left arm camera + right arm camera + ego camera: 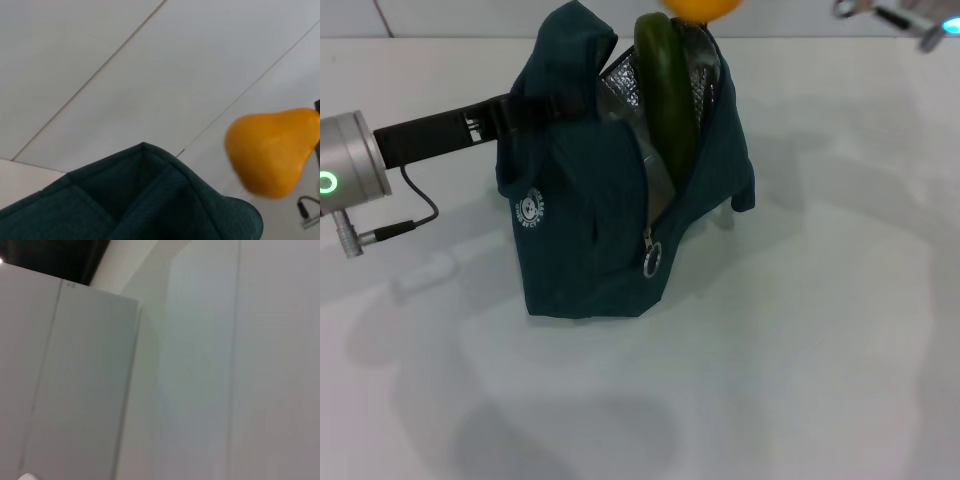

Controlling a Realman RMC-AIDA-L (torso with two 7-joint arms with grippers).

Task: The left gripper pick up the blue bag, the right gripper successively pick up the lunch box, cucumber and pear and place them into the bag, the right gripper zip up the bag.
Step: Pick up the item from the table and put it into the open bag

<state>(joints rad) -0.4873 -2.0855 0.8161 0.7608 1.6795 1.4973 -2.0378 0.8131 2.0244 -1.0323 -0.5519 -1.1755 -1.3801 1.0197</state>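
The blue bag (590, 230) stands on the white table, mouth open, silver lining (620, 95) showing. My left gripper (523, 108) reaches in from the left and is shut on the bag's top edge. The bag's corner fills the low part of the left wrist view (140, 200). The cucumber (667, 90) stands upright in the bag, its end sticking out. The pear (703, 7) hangs above the bag's mouth; it also shows in the left wrist view (272, 152). My right gripper (317, 106) is shut on it at the frame edge. The lunch box is out of view.
The right arm (920, 20) enters at the top right corner. The zipper's ring pull (652, 260) hangs low on the bag's front. The left arm's cable (410, 215) loops beside its wrist. The right wrist view shows pale wall panels.
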